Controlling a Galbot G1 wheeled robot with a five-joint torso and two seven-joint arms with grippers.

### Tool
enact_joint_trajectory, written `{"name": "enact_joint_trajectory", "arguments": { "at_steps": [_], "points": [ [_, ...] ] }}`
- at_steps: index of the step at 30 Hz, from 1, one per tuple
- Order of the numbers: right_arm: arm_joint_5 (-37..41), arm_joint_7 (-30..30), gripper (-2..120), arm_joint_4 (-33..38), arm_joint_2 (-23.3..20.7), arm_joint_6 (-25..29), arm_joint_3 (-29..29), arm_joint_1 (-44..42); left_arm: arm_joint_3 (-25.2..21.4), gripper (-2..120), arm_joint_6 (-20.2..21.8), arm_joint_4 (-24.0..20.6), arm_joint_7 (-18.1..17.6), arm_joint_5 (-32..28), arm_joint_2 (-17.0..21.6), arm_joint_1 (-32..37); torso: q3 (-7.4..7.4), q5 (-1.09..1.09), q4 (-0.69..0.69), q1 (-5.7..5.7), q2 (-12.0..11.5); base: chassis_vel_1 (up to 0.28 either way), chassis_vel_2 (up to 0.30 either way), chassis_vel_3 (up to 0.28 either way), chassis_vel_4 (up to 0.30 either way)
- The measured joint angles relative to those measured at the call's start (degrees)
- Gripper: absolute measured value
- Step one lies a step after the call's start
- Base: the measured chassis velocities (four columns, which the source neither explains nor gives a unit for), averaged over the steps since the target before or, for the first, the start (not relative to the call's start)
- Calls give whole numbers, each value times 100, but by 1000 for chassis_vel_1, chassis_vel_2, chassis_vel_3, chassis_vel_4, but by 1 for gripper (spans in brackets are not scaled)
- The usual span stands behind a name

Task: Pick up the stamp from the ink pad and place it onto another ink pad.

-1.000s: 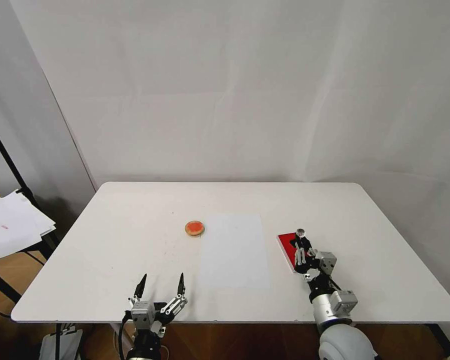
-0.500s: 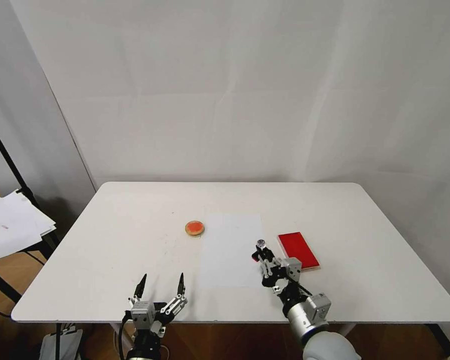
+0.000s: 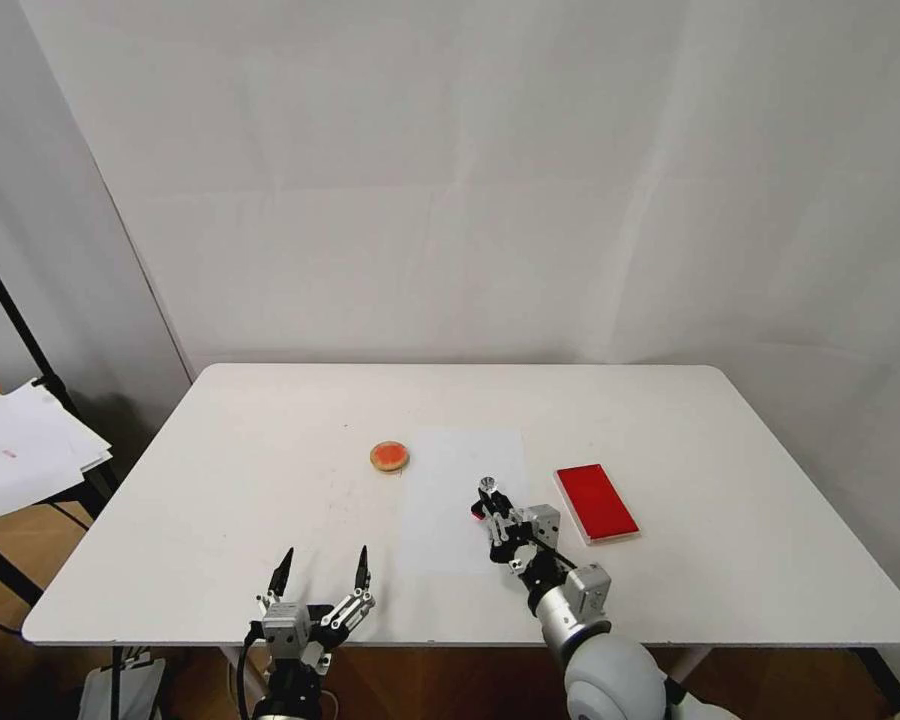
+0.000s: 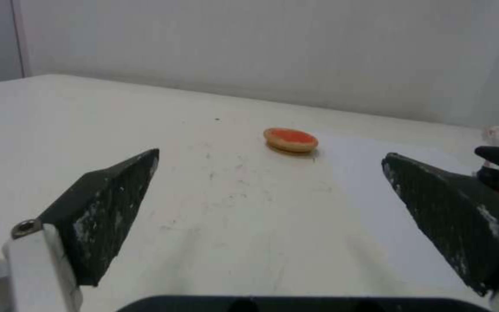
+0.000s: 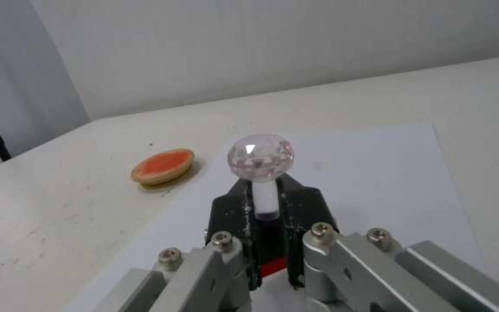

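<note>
The right gripper (image 3: 492, 517), clamped on the stamp (image 3: 486, 487) at lower centre, should keep it upright and settle it squarely onto the round pad (image 3: 389, 456) up-left.

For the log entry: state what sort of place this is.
Probably a lab or test bay, not an office: a bare white table before plain white backdrop panels, holding a sheet of paper, a round ink pad and a red rectangular ink pad.
</note>
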Motion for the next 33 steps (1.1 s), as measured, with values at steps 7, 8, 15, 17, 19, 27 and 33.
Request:
{"name": "enact_joint_trajectory", "arguments": {
  "at_steps": [7, 8, 15, 17, 19, 27, 33],
  "points": [
    [-98, 6, 7, -54, 22, 58, -49, -136, 0, 102, 0, 0, 0, 0, 0, 0, 0, 0, -1, 0, 0, 0, 0, 0, 0],
    [-129, 6, 7, -58, 15, 80, -67, -175, 0, 102, 0, 0, 0, 0, 0, 0, -1, 0, -1, 0, 0, 0, 0, 0, 0],
    [-170, 57, 7, -72, -77, 20, -254, -247, 0, 102, 0, 0, 0, 0, 0, 0, -1, 0, 0, -1, 1, 0, 0, 0, 0],
    [-173, 71, 7, -74, -117, 5, -312, -243, -1, 102, 0, 0, 0, 0, 0, 0, -1, -1, -1, -1, 1, 0, 0, 0, 0],
    [-171, 77, 7, -87, -116, -7, -342, -234, 0, 102, 0, 0, 0, 0, 0, 0, -1, 1, -1, -1, 1, 0, 0, 0, 0],
    [-170, 66, 7, -193, -29, -13, -361, -61, 0, 102, 0, 0, 0, 0, 0, 0, 0, 0, 0, -1, 1, 0, 0, 0, 0],
    [-249, 47, 7, -186, 19, 118, -275, 26, 1, 102, 0, 0, 0, 0, -1, 0, 0, 2, 1, -1, 1, 0, 0, 0, 0]
  ]
}}
